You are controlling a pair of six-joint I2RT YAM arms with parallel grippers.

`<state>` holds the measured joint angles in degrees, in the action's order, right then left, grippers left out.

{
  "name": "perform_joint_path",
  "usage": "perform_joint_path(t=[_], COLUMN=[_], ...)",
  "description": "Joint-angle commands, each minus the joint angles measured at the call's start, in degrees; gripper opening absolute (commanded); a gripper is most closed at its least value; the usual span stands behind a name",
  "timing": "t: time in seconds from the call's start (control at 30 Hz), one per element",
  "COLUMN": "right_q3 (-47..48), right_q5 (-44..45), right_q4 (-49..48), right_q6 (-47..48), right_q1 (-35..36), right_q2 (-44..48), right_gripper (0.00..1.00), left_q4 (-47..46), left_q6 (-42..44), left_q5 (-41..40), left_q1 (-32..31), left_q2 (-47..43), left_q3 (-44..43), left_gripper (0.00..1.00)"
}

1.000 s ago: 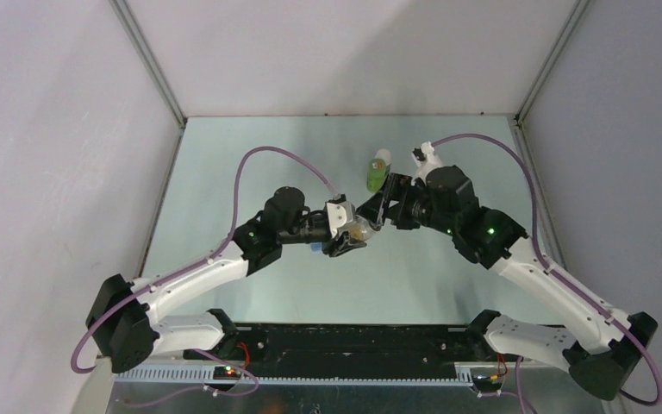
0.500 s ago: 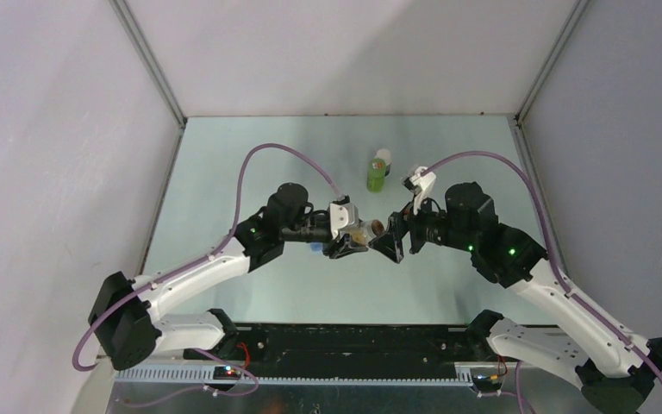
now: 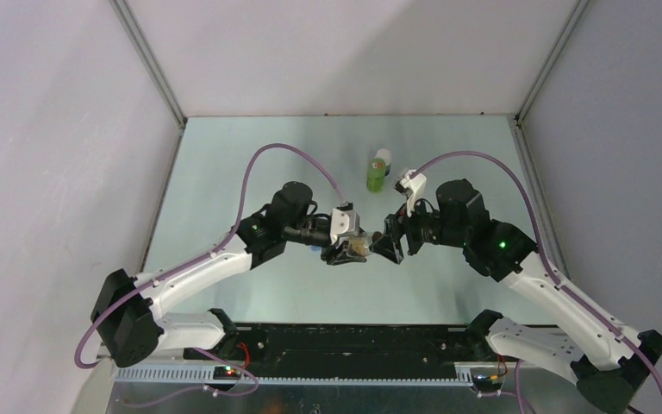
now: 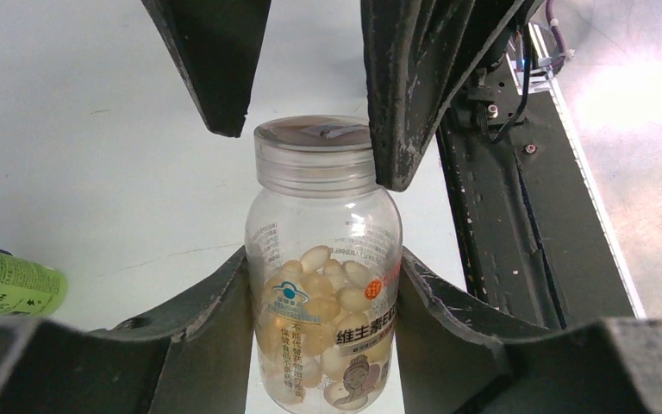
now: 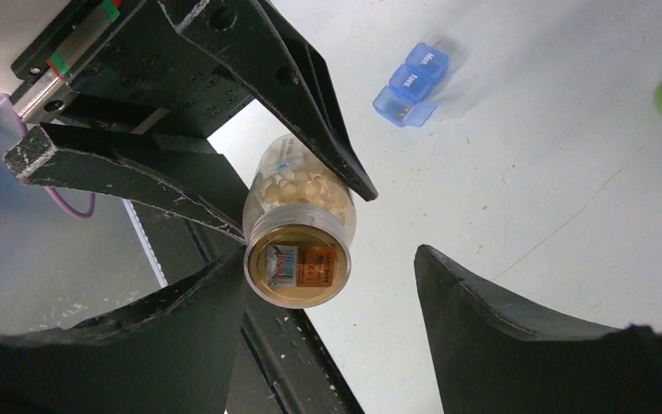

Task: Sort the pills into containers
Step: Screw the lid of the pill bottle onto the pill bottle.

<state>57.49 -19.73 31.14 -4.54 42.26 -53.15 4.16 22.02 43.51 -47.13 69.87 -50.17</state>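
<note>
My left gripper is clamped on the body of the clear pill bottle, which is part full of pale capsules, its cap still on and pointing at my right gripper. That one stands wide, its jaws straddling the cap: one finger is against the rim, the other well apart. Both meet mid-table, in front of the arm bases. A blue pill organizer lies on the surface just beyond the left gripper, and a green bottle stands farther back. The table is pale grey-green and matte. Plain white walls enclose it on three sides, with metal posts at the corners. A black rail runs along the near edge.
</note>
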Motion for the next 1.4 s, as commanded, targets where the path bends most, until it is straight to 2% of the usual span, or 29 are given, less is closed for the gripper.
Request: perform_joint_path(t=[0.0,0.2,0.37,0.57,0.67,0.73,0.87,0.97,1.03,1.13,1.17,1.2,1.23,1.3,1.37], right_q3=[0.23,1.89,2.14,2.05,2.08,2.04,2.2,3.32,5.01,6.67,7.06,7.08,7.12,7.13,7.14], right_q5=[-4.92,-13.75,-10.33,-6.95,-5.15,-2.8,8.21,17.92,23.06,24.78,24.49,23.84,23.1,20.89,17.62], right_q4=[-2.59,1.09,1.3,-2.86,-6.37,-9.21,-12.81,-9.95,-7.24,-4.55,-4.4,-4.35,-4.51,-4.74,-4.41], right_q6=[-1.69,-0.19,-0.29,-4.29,-11.23,-15.99,-27.04,-36.95,-38.28,-35.87,-33.67,-32.5,-29.53,-24.96,-20.87], right_q1=[-2.17,-3.34,-3.27,-3.19,-3.07,-2.44,1.57,2.6,3.53,3.8,3.75,3.76,3.78,3.7,3.52], right_q2=[0.49,-0.36,-0.83,-2.45,-3.9,-4.58,-4.98,-5.74,-6.5,-6.82,-6.43,-6.04,-5.18,-3.94,-2.82], right_gripper=[0.74,0.58,0.54,0.35,0.3,0.29,0.29,0.23,0.22,0.39,0.54,0.61,0.72,0.83,0.87], left_q4=[0.18,0.37,0.28,-0.04,-1.65,-3.0,-3.84,-5.43,-5.91,-5.81,-5.76,-5.8,-5.82,-5.94,-6.07], left_q6=[2.02,2.1,2.0,1.74,0.62,-0.02,-0.64,-0.39,-0.28,-0.27,-0.24,-0.16,-0.19,-0.22,-0.39], left_q5=[2.78,3.12,3.74,3.78,2.48,0.97,-4.13,-7.06,-8.24,-8.72,-8.84,-8.9,-9.06,-9.05,-8.95], left_q1=[-0.23,-0.19,-0.18,-0.2,-0.31,-0.29,-0.38,-0.66,-0.72,-0.69,-0.7,-0.69,-0.72,-0.71,-0.71], left_q2=[-0.16,-0.22,-0.16,-0.01,-0.14,-0.42,-1.11,-1.48,-1.58,-1.58,-1.53,-1.63,-1.6,-1.64,-1.66], left_q3=[-2.92,-3.05,-3.27,-3.2,-2.87,-2.4,-1.49,-0.94,-0.7,-0.65,-0.6,-0.53,-0.54,-0.54,-0.51], left_gripper=[0.0,0.0,0.0,0.0,0.0,0.0,0.0,0.0,0.0,0.0,0.0,0.0,0.0,0.0,0.0])
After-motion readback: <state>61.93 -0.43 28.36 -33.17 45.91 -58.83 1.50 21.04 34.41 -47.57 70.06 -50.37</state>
